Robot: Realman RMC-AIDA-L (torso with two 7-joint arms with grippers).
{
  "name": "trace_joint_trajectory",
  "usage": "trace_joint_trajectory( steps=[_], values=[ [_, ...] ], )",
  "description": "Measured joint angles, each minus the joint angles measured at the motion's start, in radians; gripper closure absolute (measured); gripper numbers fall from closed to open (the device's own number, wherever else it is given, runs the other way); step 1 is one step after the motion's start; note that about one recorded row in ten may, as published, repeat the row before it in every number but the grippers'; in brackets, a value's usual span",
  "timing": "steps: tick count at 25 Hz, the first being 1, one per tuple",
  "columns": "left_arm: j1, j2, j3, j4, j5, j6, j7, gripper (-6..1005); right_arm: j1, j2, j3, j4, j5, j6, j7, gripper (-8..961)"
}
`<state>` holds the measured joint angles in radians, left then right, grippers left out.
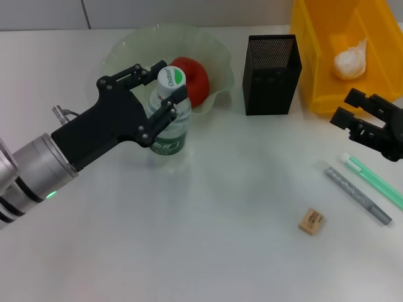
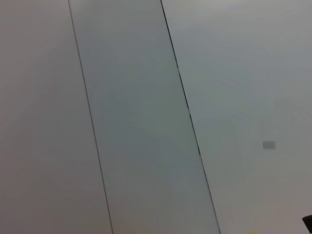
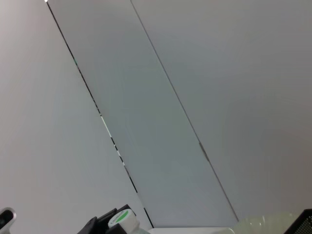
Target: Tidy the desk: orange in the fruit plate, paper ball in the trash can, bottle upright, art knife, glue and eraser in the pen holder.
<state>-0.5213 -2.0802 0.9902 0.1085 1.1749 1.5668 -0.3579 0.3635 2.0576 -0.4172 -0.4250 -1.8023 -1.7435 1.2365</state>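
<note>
The bottle (image 1: 169, 129) stands upright on the table in front of the fruit plate (image 1: 135, 41). My left gripper (image 1: 165, 88) has a finger on each side of its shoulder and is opening. The orange (image 1: 194, 78) lies in the plate. The paper ball (image 1: 349, 61) lies in the yellow trash can (image 1: 327, 94). The black pen holder (image 1: 272, 74) stands between plate and can. The eraser (image 1: 311, 221), a grey art knife (image 1: 357, 194) and a green glue stick (image 1: 373, 180) lie at the right front. My right gripper (image 1: 342, 107) is open and empty by the can's front.
The left wrist view shows only wall panels. The right wrist view shows the wall, the bottle cap (image 3: 119, 218) and the pen holder's corner (image 3: 303, 222). Bare white table lies across the front and centre.
</note>
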Motion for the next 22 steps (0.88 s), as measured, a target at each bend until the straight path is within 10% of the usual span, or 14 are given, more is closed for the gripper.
trace_joint_trajectory(
  steps=[22],
  values=[
    [0.019,0.002,-0.002,-0.058,-0.128,0.083,-0.018,300,0.008,0.005,0.0,0.006,0.0,0.004,-0.009,110]
  ],
)
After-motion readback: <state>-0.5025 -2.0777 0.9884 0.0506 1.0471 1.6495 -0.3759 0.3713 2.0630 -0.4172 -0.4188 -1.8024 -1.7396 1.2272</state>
